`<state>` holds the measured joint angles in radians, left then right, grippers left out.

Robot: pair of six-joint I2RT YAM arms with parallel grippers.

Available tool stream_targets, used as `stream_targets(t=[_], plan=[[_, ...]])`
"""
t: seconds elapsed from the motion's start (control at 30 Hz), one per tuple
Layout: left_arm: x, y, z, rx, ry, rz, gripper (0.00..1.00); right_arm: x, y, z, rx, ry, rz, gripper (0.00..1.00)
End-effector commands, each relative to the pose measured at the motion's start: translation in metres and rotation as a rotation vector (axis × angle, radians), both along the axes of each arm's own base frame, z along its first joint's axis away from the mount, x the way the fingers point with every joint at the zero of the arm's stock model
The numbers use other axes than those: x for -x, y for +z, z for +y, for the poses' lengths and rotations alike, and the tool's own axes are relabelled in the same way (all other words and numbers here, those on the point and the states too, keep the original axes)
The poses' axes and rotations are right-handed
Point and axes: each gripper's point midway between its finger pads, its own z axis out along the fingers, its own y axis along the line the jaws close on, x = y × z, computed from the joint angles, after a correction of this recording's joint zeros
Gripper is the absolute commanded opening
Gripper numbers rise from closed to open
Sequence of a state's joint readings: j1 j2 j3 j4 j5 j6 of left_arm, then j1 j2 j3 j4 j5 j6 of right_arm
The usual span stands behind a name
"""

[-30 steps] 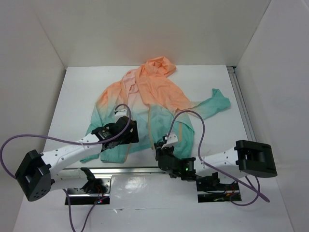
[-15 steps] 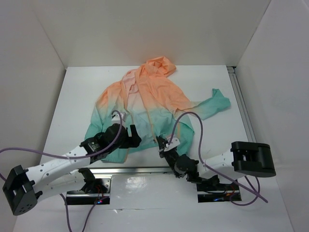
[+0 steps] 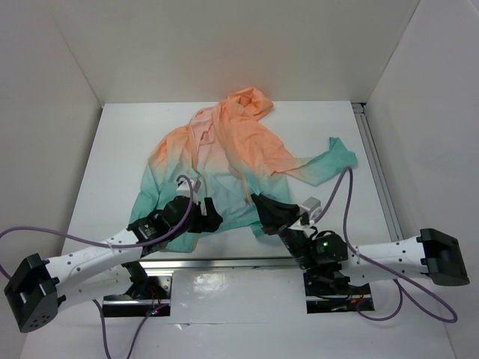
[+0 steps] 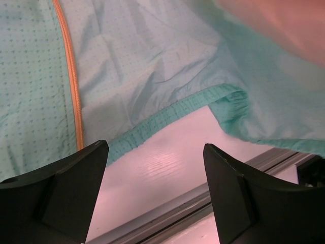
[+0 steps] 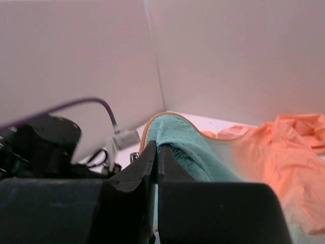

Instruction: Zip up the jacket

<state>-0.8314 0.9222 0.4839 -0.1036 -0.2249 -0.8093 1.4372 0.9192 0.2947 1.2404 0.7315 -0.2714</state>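
The jacket (image 3: 224, 149) looks thin, limp, probably slippery; best held by its zipper tape (image 4: 71, 76). The right hand (image 5: 156, 162) is clenched on its teal edge, the left hand (image 4: 155, 168) released above the hem (image 4: 172, 114).

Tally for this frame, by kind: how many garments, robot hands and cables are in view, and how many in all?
jacket: 1
hands: 2 (left hand open, right hand shut on the jacket)
purple cables: 2
Total: 5
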Motion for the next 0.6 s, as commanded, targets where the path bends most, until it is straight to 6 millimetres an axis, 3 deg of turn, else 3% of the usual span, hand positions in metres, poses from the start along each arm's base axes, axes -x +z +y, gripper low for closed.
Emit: stream_targets(t=[0.0,0.23,0.37,0.43,0.47,0.57], plan=[[-0.008,0.006,-0.005,-0.027,-0.002,-0.039,0.88,0.010,0.028,-0.009,-0.056,0.050,-0.070,0.00],[-0.011,-0.001,0.007,-0.129,0.073,-0.017,0.87,0.011,0.029,-0.019,-0.071,0.044,-0.079,0.00],[-0.011,-0.004,0.023,-0.193,0.161,0.040,0.86,0.011,0.030,-0.021,-0.068,0.044,-0.079,0.00],[-0.005,-0.010,0.043,-0.282,0.242,0.105,0.84,0.011,0.030,-0.021,-0.068,0.044,-0.079,0.00],[-0.009,0.002,0.041,-0.283,0.264,0.109,0.84,0.012,0.032,-0.023,-0.077,0.044,-0.080,0.00],[-0.005,-0.002,0.048,-0.373,0.294,0.181,0.84,0.011,0.032,-0.025,-0.080,0.037,-0.075,0.00]])
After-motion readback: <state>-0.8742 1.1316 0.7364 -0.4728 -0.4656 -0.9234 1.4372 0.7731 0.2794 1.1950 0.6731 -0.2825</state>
